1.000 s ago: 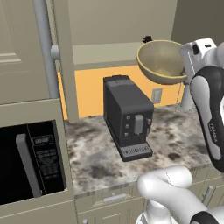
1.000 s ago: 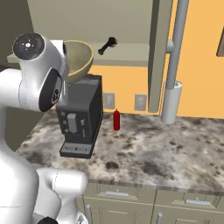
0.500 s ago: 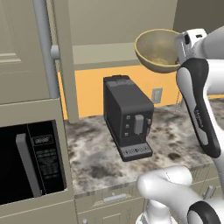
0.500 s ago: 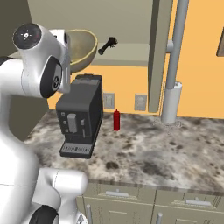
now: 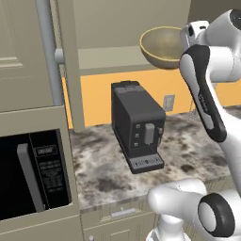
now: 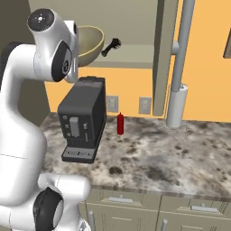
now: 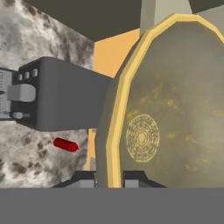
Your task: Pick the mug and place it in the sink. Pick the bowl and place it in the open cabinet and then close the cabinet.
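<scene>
While the arm reaches up at the right of the left base view, the bowl (image 5: 164,46) hangs at the height of the open cabinet (image 5: 120,35), tilted a little so its mottled inside shows to the camera, just above the cabinet's shelf (image 5: 106,59). The gripper itself is hidden behind the white wrist. Below, a dark coffee machine (image 5: 137,124) stands on the mottled counter (image 5: 101,164), and a black microwave (image 5: 33,176) sits in the cabinetry at lower left. The cabinet's door (image 5: 23,52) with its long silver handle (image 5: 49,52) stands swung toward the camera.

From the right base view, the bowl (image 6: 90,44) shows beside the arm's upper joint, at the mouth of the cabinet (image 6: 131,22), with a small dark brush-like thing (image 6: 111,47) lying on the shelf just beside it. A red bottle (image 6: 120,124) stands on the counter (image 6: 158,153) near the coffee machine (image 6: 83,119), and a white paper-towel roll (image 6: 176,106) stands farther right.

Seen from the hand view, the jaws are closed nearly together on the bowl's (image 7: 170,109) thin yellow rim, one tip on each side of the wall at the gripper (image 7: 109,179). The coffee machine (image 7: 57,100) and red bottle (image 7: 65,145) lie beyond.
</scene>
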{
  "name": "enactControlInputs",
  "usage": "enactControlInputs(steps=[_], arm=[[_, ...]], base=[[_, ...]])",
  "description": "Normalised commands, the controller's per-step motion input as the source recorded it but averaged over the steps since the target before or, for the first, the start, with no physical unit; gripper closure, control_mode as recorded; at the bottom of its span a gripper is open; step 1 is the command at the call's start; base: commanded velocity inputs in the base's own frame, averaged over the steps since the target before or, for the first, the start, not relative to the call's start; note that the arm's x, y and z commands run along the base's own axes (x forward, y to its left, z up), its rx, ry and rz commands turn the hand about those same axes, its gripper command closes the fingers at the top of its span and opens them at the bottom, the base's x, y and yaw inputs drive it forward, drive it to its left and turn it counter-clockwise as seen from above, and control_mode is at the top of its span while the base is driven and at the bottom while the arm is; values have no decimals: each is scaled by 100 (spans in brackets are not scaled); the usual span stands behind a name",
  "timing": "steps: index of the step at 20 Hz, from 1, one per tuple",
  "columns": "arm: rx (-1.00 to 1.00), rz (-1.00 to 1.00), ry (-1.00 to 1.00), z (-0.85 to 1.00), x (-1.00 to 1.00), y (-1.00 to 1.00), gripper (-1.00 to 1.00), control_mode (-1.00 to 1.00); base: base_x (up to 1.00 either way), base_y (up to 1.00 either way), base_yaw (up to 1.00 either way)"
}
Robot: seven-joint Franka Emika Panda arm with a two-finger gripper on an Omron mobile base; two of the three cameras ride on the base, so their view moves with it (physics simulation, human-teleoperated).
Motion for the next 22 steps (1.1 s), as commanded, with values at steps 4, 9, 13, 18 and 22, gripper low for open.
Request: enactControlInputs(steps=[4,9,13,18,22], arm=[[1,0,0,0,53,5,100,-100],[1,0,0,0,60,14,100,-100],[1,0,0,0,60,16,100,-100],[4,0,0,0,60,7,100,-100],[4,0,0,-1,56,0,100,-100]], base=[[0,0,0],[0,0,0],[0,0,0],[0,0,0],[0,0,0]])
